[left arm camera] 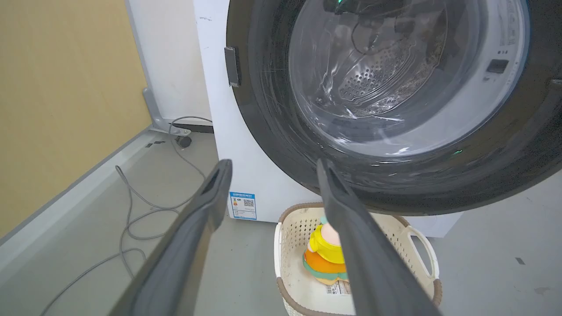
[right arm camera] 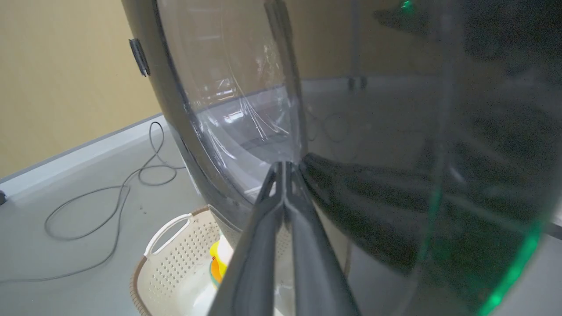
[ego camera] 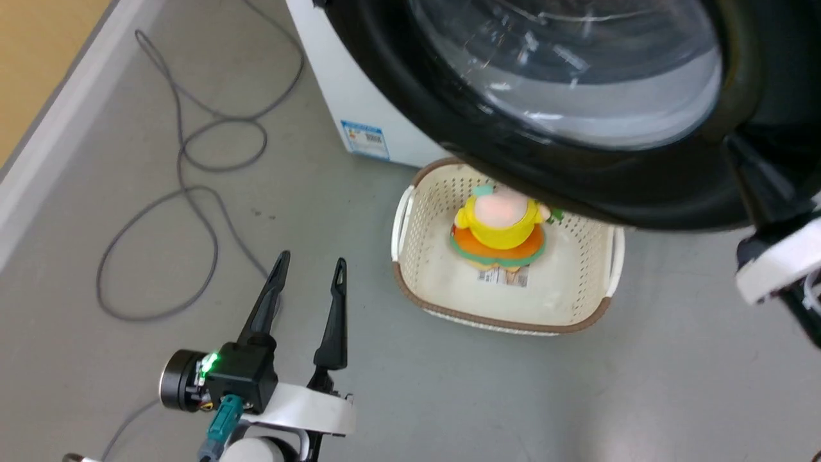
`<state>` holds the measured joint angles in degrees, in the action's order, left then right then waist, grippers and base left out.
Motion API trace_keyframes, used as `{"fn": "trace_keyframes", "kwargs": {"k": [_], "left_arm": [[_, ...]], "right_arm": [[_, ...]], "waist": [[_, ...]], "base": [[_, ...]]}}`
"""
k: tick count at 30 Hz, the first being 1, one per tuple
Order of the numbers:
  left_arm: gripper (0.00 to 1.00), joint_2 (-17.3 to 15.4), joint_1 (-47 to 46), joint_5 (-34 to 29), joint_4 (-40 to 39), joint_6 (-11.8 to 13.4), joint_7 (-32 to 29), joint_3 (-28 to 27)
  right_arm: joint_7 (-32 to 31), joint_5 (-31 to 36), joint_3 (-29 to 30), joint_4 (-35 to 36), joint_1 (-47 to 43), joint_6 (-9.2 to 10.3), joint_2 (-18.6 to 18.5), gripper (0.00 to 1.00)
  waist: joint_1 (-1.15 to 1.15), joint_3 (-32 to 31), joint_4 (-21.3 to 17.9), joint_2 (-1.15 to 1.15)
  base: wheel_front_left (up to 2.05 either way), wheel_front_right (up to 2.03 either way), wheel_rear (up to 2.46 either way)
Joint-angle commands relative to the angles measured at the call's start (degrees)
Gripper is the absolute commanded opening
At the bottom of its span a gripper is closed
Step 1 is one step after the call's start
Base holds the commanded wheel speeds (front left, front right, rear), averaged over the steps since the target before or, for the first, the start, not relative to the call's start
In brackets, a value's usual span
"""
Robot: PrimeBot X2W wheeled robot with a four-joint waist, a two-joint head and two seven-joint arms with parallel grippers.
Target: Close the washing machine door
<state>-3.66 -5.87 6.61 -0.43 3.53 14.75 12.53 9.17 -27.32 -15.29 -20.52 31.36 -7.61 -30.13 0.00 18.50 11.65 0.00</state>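
1. Right gripper (right arm camera: 285, 166): in the right wrist view its two dark fingers are pressed together with nothing between them, and the tips rest against the washing machine door (right arm camera: 246, 109) where the clear glass meets the black rim. In the head view the frame's right edge cuts it. A dark finger lies on the door's rim and the tips cannot be made out.
2. Left gripper (ego camera: 309, 264): jaws apart and empty, held over the grey floor (ego camera: 449, 398), well apart from the door.
3. The washing machine door (ego camera: 564, 70): swung out from the washing machine (ego camera: 346, 83) and standing partly open. Its top and right side are cut off in the head view. A small grey block (left arm camera: 231, 66) sits on its left rim, hinge or latch not clear. Dark and green reflections smear the right half of the right wrist view.
4. Steel drum (left arm camera: 373, 74): perforated, seen through the glass in the left wrist view.
5. Blue label (ego camera: 365, 139): low on the machine's white front.
6. Cream basket (ego camera: 423, 218): on the floor just before the machine, its far side under the door's rim.
7. Toy (ego camera: 500, 234): yellow and orange, inside the basket. Its top is hidden by the rim, and its form is blurred.
8. Grey cable (ego camera: 181, 147): looped along the floor's left edge.
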Motion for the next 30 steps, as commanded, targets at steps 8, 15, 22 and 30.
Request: {"fn": "trace_keyframes", "kwargs": {"k": [8,15,22,30], "left_arm": [[1.00,0.5,-2.1,-0.5,-1.0,-0.2,0.2,0.5],[1.00,0.7,-3.7,-0.5,-0.7,-0.4,0.2,1.0],[1.00,0.7,-4.1,-0.3,-0.6,-0.2,0.2,1.0],[1.00,0.8,-3.4,0.0,0.1,0.1,0.2,0.5]], "right_arm": [[-0.8,-2.7,1.8,-7.1,9.7,0.12,-1.4,0.00],[-2.6,-3.7,3.5,-14.8,19.2,0.12,-3.0,0.00],[-2.3,-4.2,4.4,-20.2,23.5,0.12,-3.0,0.00],[1.4,-5.0,1.7,-21.5,20.6,0.12,-1.8,0.00]], "waist": [[0.00,3.2,1.1,0.00],[0.00,5.0,1.9,0.00],[0.00,5.1,2.5,0.00],[0.00,1.7,1.4,0.00]], "base": [[0.00,0.00,0.00],[0.00,0.00,0.00],[0.00,0.00,0.00],[0.00,0.00,0.00]]}}
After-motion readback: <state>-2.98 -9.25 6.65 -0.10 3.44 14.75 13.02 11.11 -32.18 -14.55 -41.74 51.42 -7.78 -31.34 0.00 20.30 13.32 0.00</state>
